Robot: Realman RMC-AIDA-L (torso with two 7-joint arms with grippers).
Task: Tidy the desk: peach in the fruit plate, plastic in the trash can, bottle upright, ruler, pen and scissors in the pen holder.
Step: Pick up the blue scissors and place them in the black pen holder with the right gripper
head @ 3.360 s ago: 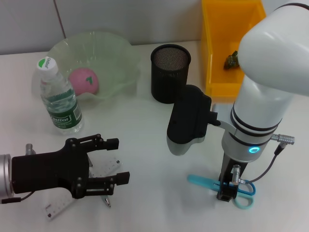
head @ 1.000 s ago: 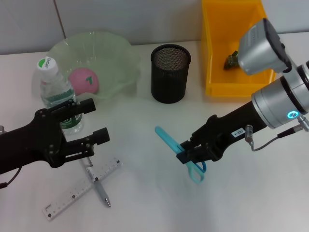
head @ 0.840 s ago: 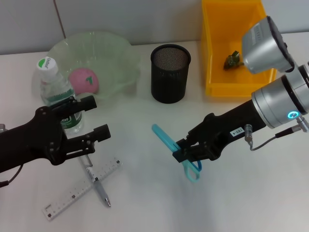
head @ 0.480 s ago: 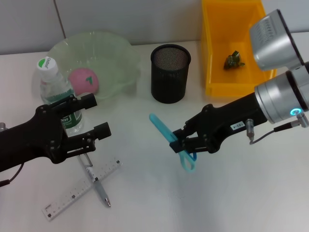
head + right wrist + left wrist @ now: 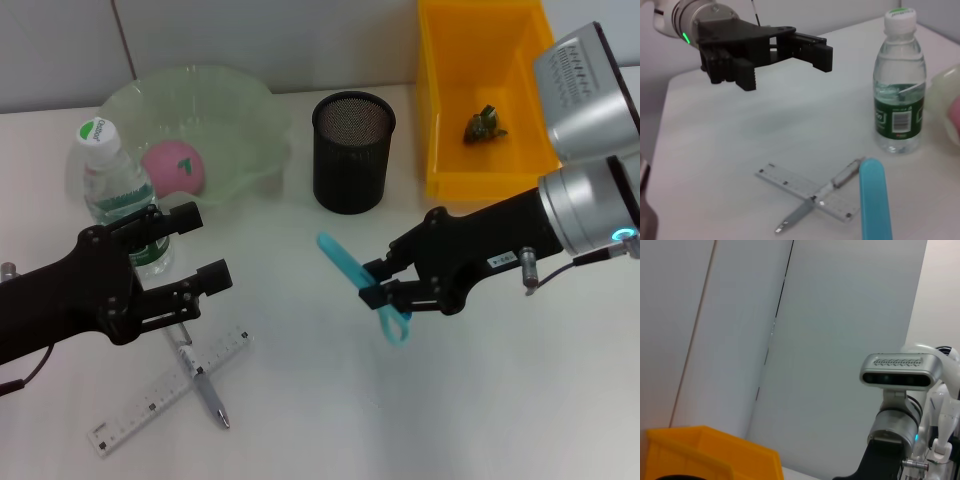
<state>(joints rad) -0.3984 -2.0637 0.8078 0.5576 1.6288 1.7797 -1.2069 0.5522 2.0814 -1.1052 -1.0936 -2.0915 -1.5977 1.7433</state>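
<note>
My right gripper (image 5: 376, 288) is shut on the blue scissors (image 5: 340, 260) and holds them tilted above the table, in front of the black mesh pen holder (image 5: 353, 152). The scissors' blade (image 5: 875, 202) also fills the near edge of the right wrist view. Over at the left, my left gripper (image 5: 205, 246) hangs open and empty beside the upright bottle (image 5: 120, 195). Before it, the ruler (image 5: 170, 392) and the pen (image 5: 203, 380) lie crossed on the table. A pink peach (image 5: 173, 167) rests in the green fruit plate (image 5: 250, 95). A dark plastic scrap (image 5: 485, 123) lies in the yellow trash can (image 5: 432, 120).
The right wrist view looks across the table at the left gripper (image 5: 826, 52), the bottle (image 5: 899, 85) and the crossed ruler (image 5: 785, 177) and pen (image 5: 795, 217). The left wrist view shows a corner of the yellow bin (image 5: 705, 455) and a wall.
The right gripper lifted the scissors off the front of the table and carried them left and back toward the pen holder. The left gripper rose from the ruler and pen.
</note>
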